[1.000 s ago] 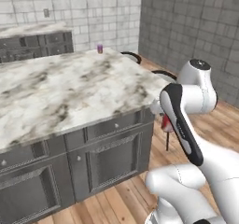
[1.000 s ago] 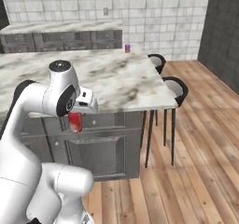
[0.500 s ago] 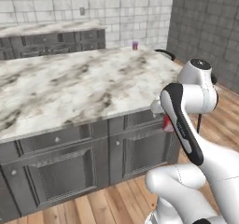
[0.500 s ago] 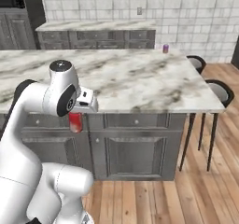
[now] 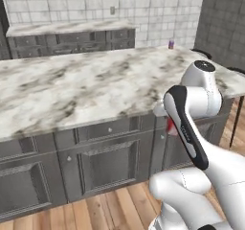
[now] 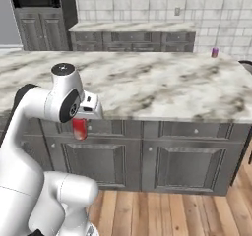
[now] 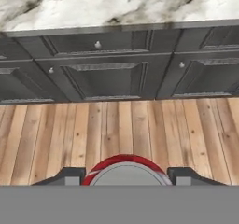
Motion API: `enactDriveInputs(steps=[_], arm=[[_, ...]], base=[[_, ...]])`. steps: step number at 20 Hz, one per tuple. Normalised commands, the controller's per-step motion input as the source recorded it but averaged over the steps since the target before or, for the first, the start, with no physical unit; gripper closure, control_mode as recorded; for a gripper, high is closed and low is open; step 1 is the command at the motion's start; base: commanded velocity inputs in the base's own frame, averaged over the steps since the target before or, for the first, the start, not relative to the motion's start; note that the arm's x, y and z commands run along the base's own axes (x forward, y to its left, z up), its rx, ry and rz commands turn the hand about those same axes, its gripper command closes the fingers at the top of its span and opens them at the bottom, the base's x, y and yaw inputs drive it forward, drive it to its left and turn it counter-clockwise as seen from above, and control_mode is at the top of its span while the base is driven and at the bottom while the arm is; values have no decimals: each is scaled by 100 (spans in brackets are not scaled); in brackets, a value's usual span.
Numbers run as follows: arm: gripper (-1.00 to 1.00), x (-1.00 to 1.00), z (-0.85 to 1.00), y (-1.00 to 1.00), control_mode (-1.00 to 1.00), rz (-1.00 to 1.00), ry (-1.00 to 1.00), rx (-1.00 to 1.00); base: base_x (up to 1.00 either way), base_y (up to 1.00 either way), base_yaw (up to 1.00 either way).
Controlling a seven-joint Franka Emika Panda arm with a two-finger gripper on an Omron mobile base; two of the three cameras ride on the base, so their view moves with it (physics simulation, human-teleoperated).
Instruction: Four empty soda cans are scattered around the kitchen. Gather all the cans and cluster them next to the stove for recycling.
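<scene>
A: What differs from a second ago?

B: The whole picture has shifted in both base views, so the base has moved, not the things. The marble bench [image 6: 147, 87] now faces the cameras nearly square on; earlier it ran off at an angle with stools at its end. The arm's pose matches the earlier one and the red can is in the same grip.

A: State of the fingers [image 7: 126, 175]?

B: Closed partway on the red soda can [image 6: 79, 129], one fingertip on each side of it in the hand view. The can hangs upright under the hand, in front of the bench's grey cabinet doors [image 7: 114, 80], above the wood floor [image 7: 121, 125].

A: How does the can look?

B: Small red cylinder with a grey top and a pale band; in the left base view only a red sliver [image 5: 171, 126] shows past the arm.

A: Count?

B: Two cans visible: the red one in the grip, and a purple can [image 6: 214, 52] upright on the far side of the bench, well beyond the fingers. One bench, plus a second counter [image 5: 72, 27] along the tiled wall behind it.
</scene>
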Motion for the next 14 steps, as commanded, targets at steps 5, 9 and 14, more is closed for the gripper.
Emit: enactDriveInputs(steps=[5, 9, 14], arm=[[100, 0, 0, 0, 100, 0, 0, 0], [100, 0, 0, 0, 100, 0, 0, 0], [100, 0, 0, 0, 100, 0, 0, 0]], base=[[-26, 98, 4], [-29, 100, 5], [-31, 100, 7]])
